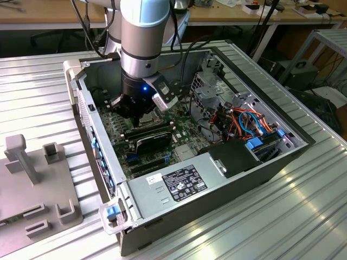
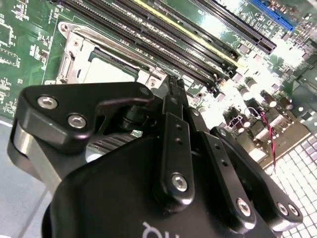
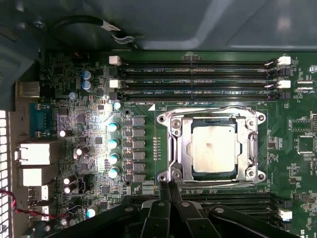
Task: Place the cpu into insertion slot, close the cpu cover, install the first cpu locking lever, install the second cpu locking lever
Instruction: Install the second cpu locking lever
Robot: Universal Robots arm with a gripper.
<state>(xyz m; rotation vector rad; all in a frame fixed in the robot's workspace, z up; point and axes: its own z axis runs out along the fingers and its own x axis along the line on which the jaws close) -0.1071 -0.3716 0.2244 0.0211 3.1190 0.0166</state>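
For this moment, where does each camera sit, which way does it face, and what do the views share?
Exterior view: off the arm, above the open computer case, looking down; the arm's wrist and gripper reach inside.
First wrist view: on the arm, facing down onto the green board; the cpu lies under the cpu cover, fingertips shut beside it.
Second wrist view: on the arm, slanting past the gripper body.
Both wrist views share the memory slots.

cpu: you see a small square chip (image 3: 213,148) with a dull silvery metal top, faintly smudged.
cpu cover: thin bright metal frame (image 3: 213,119), shiny.
Green circuit board (image 3: 148,124): glossy lacquered surface.
gripper: black fingers (image 2: 176,144), smooth satin metal.
Ribbed table (image 1: 271,216): your brushed grey metal.
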